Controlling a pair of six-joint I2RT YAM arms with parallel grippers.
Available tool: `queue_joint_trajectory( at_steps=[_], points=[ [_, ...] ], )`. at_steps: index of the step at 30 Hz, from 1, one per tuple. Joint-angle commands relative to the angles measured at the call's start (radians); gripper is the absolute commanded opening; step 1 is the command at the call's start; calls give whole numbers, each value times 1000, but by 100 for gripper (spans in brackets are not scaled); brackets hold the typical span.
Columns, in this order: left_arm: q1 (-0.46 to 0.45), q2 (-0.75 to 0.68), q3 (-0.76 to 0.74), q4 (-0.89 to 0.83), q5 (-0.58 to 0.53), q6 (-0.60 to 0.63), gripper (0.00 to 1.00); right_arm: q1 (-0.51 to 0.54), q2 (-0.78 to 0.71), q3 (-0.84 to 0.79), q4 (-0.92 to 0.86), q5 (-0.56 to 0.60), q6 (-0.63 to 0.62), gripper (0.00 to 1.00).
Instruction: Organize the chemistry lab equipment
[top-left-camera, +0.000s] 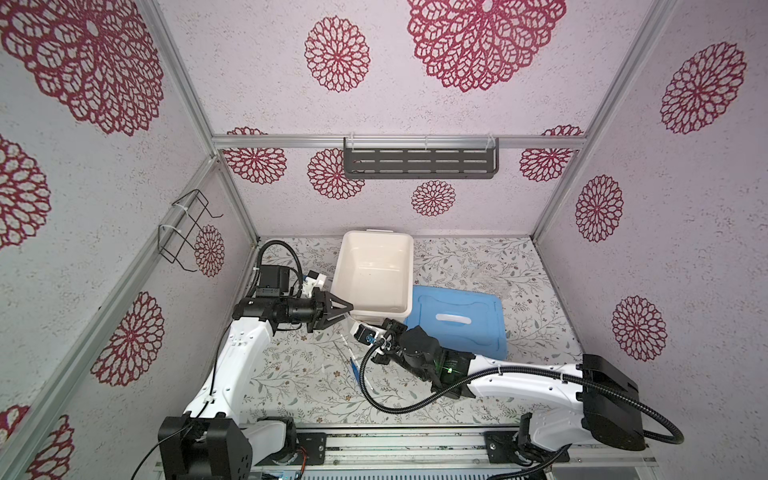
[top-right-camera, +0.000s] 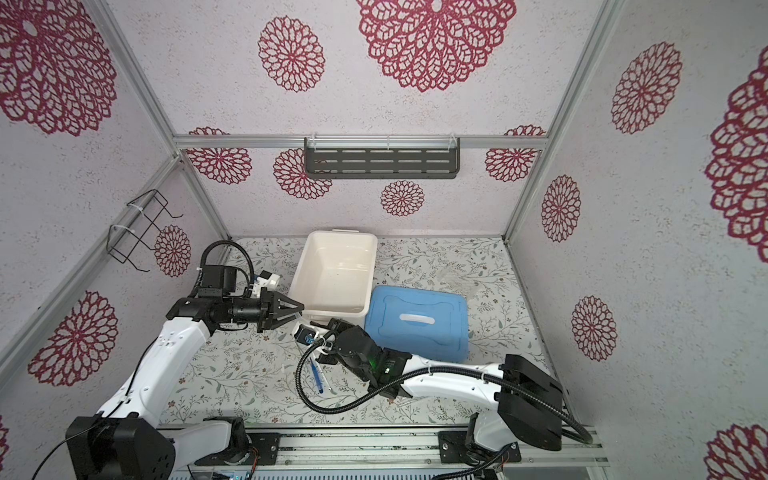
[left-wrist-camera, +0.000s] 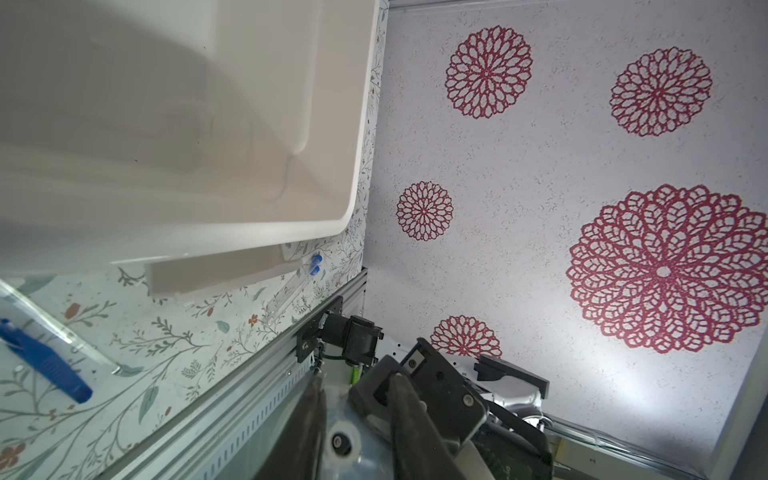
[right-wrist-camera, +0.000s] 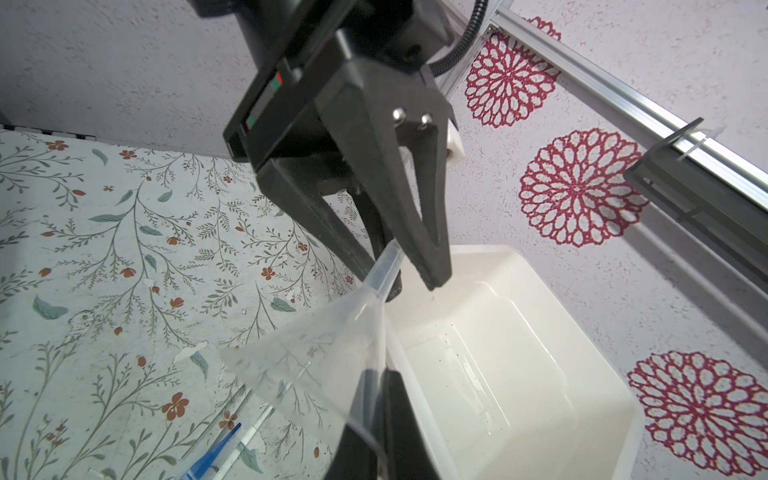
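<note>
While the right gripper (right-wrist-camera: 380, 390) is clamped on the wide rim of the clear funnel (right-wrist-camera: 316, 345), the left gripper (right-wrist-camera: 411, 278) straddles its narrow stem; whether those jaws actually pinch it I cannot tell. The funnel hangs off the table at about 7 o'clock from the white bin (top-left-camera: 374, 245), just beside its near corner. It looks feather-light, thin-walled and slick, likely to flex or pop free under a hard squeeze. The stem, stiffer and straight-sided, seems the safer hold; the flared rim would probably slip.
</note>
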Motion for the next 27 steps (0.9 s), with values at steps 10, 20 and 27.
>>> queue_joint_trajectory(
  at_steps=[10, 20, 27],
  points=[
    [-16, -4, 35, -34, -6, 41, 22, -7, -1, 33, -2, 30, 47, 7],
    [-16, 3, 78, -27, -34, 40, 0, -6, -13, 14, 15, 32, 44, 25],
    [-44, 5, 202, 8, -270, 63, 0, -6, -155, -78, 21, 19, 49, 43]
  ],
)
